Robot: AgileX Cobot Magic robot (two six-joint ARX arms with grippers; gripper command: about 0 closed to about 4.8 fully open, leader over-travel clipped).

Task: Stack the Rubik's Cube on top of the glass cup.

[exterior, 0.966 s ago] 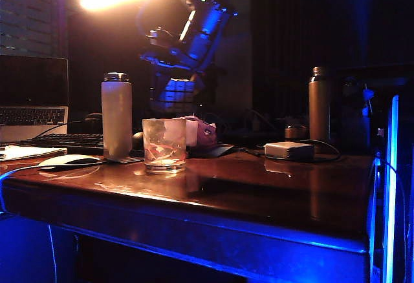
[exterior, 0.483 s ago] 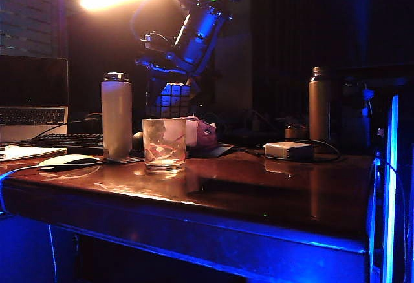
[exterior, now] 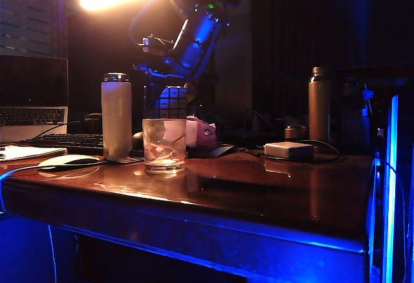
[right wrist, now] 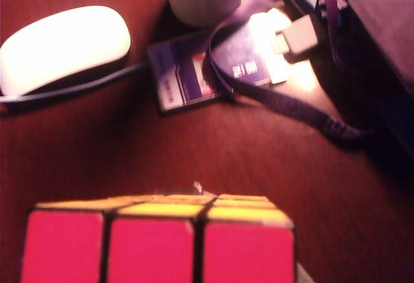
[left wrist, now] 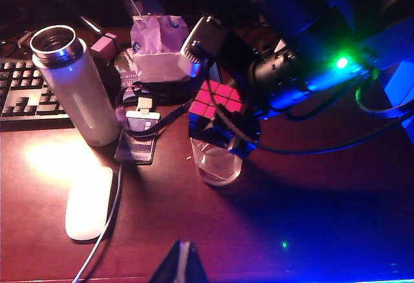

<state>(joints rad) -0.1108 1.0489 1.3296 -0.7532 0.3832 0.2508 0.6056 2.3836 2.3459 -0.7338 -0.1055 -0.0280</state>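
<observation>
1. Right now: transport/placement step. Right gripper (exterior: 169, 95) carries the Rubik's Cube (exterior: 169, 102) in the air, clamped on it from above. Cube hangs just above the glass cup (exterior: 164, 144), not on it yet.
2. Jaws, right: closed on the cube, pressed against opposite faces. In the right wrist view the cube (right wrist: 158, 241) fills the near edge w/ pink tiles facing the cam; fingers themselves not visible there.
3. Cup: upright on the table (exterior: 272, 186), near the front-left part, beside the white bottle (exterior: 116, 115). Looks empty, mouth open upward.
4. Alignment: in the left wrist view the cube (left wrist: 217, 105) overlaps the far rim of the cup (left wrist: 217, 162) — looks offset a bit toward the back, not centred. Exterior view shows it roughly over the cup sideways. Depth hard to confirm from one angle.
5. Left gripper (left wrist: 179, 265): only a fingertip sliver shows at the frame edge, parked well back from the cup, holding nothing visible. Open vs closed — closed.
6. Next move, my read: nudge cube toward the cup centre, keep it level, lower slowly till its bottom face sits on the rim, then open jaws and lift straight up.
7. Risk: cube ~ same width as cup mouth, so small offset = tips in or slides off. Also the lanyard card (right wrist: 200, 73) and mouse (right wrist: 61, 47) sit close by; keep descent vertical.
</observation>
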